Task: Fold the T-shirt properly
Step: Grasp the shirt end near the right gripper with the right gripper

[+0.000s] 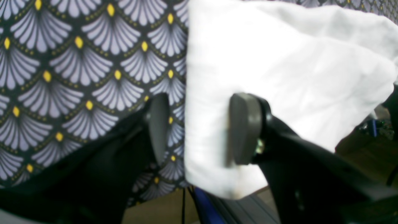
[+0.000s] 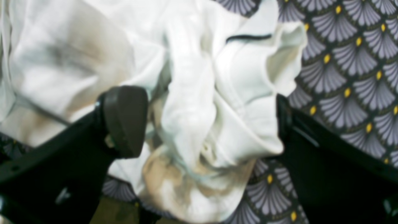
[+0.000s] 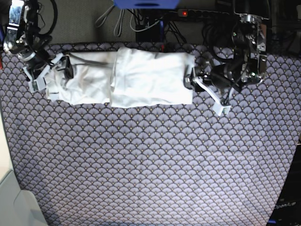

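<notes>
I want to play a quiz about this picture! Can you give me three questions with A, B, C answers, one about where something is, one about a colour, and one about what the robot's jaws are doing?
1. Where does the T-shirt lie on the patterned cloth?
A. near the far edge
B. in the middle
C. at the near edge

2. What colour are the small dots in the cloth's fan pattern?
A. red
B. yellow
C. green

3. How do the right gripper's jaws stand?
A. shut tight on nothing
B. apart, with bunched cloth between them
C. out of sight

Answers:
1 A: in the base view the shirt stretches along the top of the cloth, between the two arms.
2 B: both wrist views show yellow dots atop pale fans.
3 B: the right wrist view shows crumpled shirt between the two spread jaws.
</notes>
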